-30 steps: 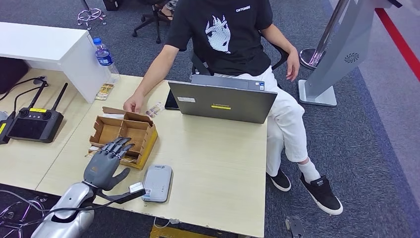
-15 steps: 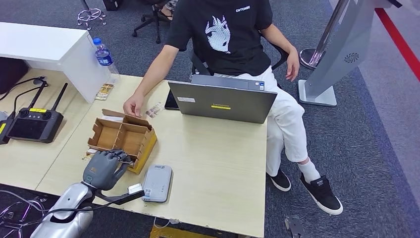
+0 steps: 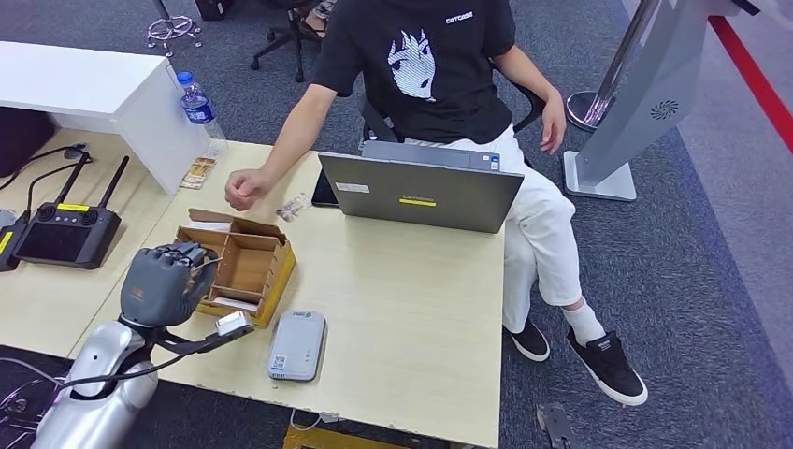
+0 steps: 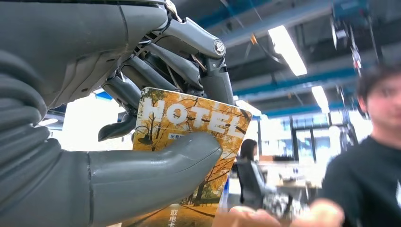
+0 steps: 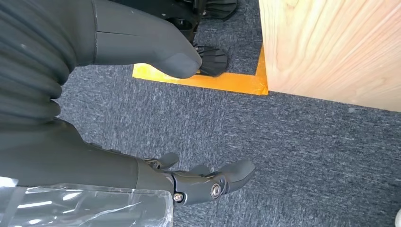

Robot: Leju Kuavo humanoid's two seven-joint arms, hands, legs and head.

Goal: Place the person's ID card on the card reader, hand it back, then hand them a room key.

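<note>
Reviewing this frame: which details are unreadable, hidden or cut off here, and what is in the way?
- Hotel key card, left wrist view: its middle is covered by the left hand's thumb, and the small print is cut off by the frame edge.
- Cardboard box, head view: the left hand hides part of its left side.
- Card reader, head view: label too small to read.
- Person, left wrist view: blurred.

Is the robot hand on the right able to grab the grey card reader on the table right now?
Probably not. The right robot hand hangs low over the carpet beside the table's side, while the card reader lies up on the tabletop.
</note>
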